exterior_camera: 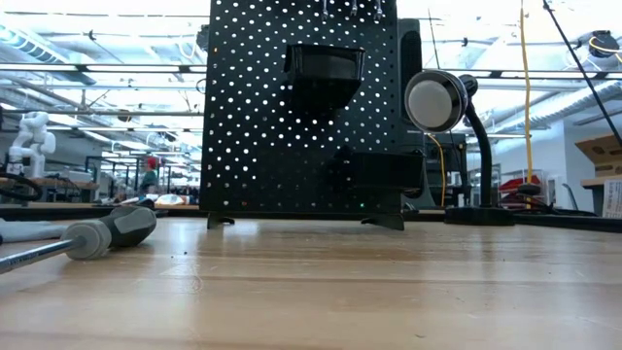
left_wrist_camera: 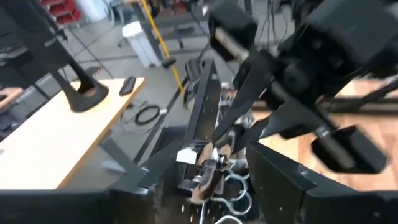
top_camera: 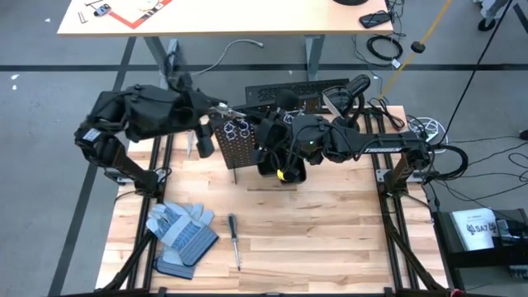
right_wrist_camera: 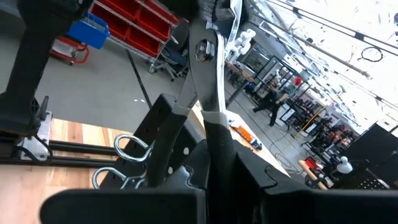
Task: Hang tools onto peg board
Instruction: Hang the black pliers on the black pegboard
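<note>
Between right pincer (right_wrist_camera: 208,134) fingers: pliers (right_wrist_camera: 208,68), above peg board (top_camera: 235,140).

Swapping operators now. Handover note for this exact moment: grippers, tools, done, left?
Left gripper: at the peg board's top edge by the silver ring holders; fingers not clearly readable.
Right gripper: shut on the dark-handled pliers, in front of the board near the rings.
Screwdriver: lies on the table beside the work gloves.
Done: no tool visibly hung yet.
Left: seat the pliers, then hang the screwdriver. Another silver tool lies on the table, left of the peg board.
</note>
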Available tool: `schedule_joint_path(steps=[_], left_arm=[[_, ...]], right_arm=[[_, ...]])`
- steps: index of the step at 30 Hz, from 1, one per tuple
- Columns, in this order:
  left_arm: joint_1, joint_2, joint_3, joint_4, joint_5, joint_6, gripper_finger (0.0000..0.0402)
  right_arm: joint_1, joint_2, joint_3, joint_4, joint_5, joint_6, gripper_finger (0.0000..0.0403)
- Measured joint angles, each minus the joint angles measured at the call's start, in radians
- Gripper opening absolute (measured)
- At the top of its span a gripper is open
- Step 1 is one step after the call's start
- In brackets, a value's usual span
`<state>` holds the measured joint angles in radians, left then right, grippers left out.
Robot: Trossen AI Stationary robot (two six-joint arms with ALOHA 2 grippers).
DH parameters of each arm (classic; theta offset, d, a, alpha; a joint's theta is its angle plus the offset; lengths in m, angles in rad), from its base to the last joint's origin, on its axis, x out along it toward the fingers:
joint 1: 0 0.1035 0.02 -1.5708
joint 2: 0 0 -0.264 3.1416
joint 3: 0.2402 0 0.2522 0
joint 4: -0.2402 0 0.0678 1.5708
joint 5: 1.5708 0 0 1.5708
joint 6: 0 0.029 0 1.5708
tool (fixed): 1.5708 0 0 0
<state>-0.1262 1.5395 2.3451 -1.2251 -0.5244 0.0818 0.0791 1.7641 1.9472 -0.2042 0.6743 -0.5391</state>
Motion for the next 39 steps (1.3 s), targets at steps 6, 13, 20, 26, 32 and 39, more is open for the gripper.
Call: schedule_joint_path(steps=[6,13,20,26,32,39], left_arm=[[0.024,0.019,-0.001,-0.017,0.034,0.003,0.0112],[0.041,0.022,0.000,-0.014,0.078,0.002,0.0065],[0.042,0.023,-0.001,-0.026,0.090,0.003,0.0065],[0.043,0.025,-0.002,-0.055,0.090,0.003,0.0065],[0.043,0.025,-0.002,-0.057,0.096,0.002,0.0065],[0.044,0.024,-0.002,-0.068,0.099,0.000,0.0065]], right_arm=[[0.009,0.000,0.000,0.001,0.001,-0.003,0.0027],[0.008,0.000,-0.001,-0.008,-0.002,-0.013,0.0027],[0.018,0.000,0.000,0.015,0.006,-0.039,0.0076],[0.042,-0.016,0.000,0.023,0.029,-0.083,0.0144],[0.077,-0.050,0.001,0.026,0.035,-0.119,0.0148],[0.092,-0.071,0.003,-0.011,0.153,-0.129,0.0096]])
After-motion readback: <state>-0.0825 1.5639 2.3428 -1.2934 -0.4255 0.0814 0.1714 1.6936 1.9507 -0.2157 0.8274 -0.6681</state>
